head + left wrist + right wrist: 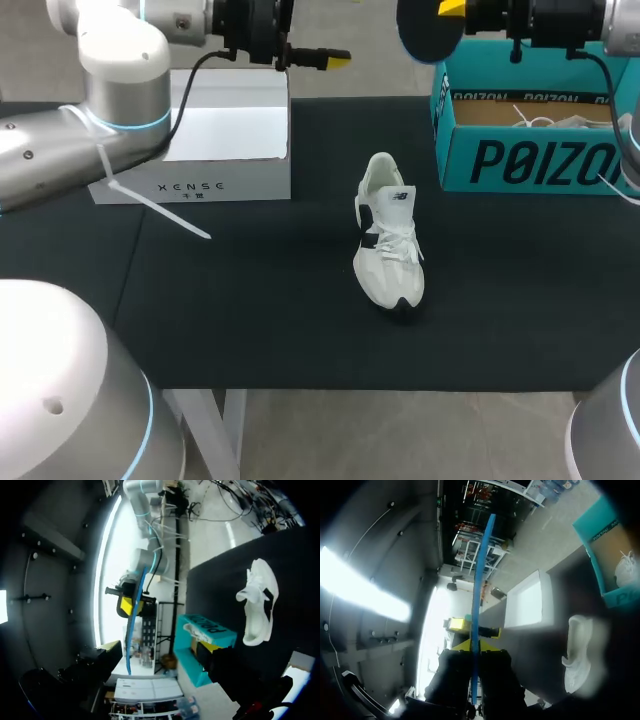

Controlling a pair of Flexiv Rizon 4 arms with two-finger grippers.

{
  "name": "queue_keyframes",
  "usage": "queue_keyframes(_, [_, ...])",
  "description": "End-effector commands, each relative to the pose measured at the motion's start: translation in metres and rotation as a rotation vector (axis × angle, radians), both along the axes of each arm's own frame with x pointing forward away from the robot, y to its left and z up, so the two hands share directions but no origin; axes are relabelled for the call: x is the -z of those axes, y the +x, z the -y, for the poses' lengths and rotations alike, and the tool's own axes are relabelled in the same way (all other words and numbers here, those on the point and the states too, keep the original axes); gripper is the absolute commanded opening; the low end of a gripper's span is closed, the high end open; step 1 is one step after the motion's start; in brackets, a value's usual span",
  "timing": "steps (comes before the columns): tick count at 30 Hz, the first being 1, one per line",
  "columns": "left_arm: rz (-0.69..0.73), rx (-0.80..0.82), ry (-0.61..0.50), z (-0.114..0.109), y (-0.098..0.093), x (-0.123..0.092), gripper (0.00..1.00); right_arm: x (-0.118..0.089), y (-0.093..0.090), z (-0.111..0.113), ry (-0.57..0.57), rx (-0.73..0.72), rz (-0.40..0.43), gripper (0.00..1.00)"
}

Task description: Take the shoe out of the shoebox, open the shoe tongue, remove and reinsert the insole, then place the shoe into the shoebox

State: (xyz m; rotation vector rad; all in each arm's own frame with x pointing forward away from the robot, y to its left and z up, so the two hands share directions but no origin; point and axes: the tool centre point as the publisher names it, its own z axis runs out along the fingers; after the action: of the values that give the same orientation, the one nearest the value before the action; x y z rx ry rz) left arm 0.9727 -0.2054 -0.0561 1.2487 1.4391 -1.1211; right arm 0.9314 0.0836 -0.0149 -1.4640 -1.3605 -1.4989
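White shoe, teal shoebox, seemingly blue insole

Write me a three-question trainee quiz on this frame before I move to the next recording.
1. True or false: the teal shoebox holds nothing.
2. What is the right gripper shut on? A a shoelace; B a blue insole; C nothing.
3. Fill in: the white shoe on the table stands upright on its ____.
Key: 1 false; 2 B; 3 sole.
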Motion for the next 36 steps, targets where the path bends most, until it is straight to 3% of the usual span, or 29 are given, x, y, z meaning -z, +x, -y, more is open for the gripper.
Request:
queue_keyframes(1, [-0.05,-0.009,0.096,-0.048,-0.016,0.005,1.0,0.003,0.006,-0.003,0.004,-0.01,0.028,0.0])
queue_keyframes(8, [-0.11,-0.182,0.128,-0.09,-0.012,0.026,1.0,0.011,0.01,-0.005,-0.033,-0.005,0.091,0.0])
queue_keyframes(13, [-0.114,-0.204,0.132,-0.093,-0.01,0.029,1.0,0.026,0.017,0.0,-0.103,0.051,0.173,0.0])
queue_keyframes(18, [-0.114,-0.204,0.132,-0.093,-0.01,0.029,1.0,0.043,0.033,0.007,-0.052,0.13,0.366,0.0])
queue_keyframes(21, [-0.114,-0.204,0.132,-0.093,-0.01,0.029,1.0,0.049,0.042,0.008,-0.01,0.102,0.447,0.0])
queue_keyframes(25, [-0.114,-0.204,0.132,-0.093,-0.01,0.029,1.0,0.059,0.047,0.008,-0.053,0.042,0.448,0.0])
queue_keyframes(36, [-0.114,-0.204,0.132,-0.093,-0.01,0.029,1.0,0.059,0.047,0.008,-0.053,0.042,0.448,0.0])
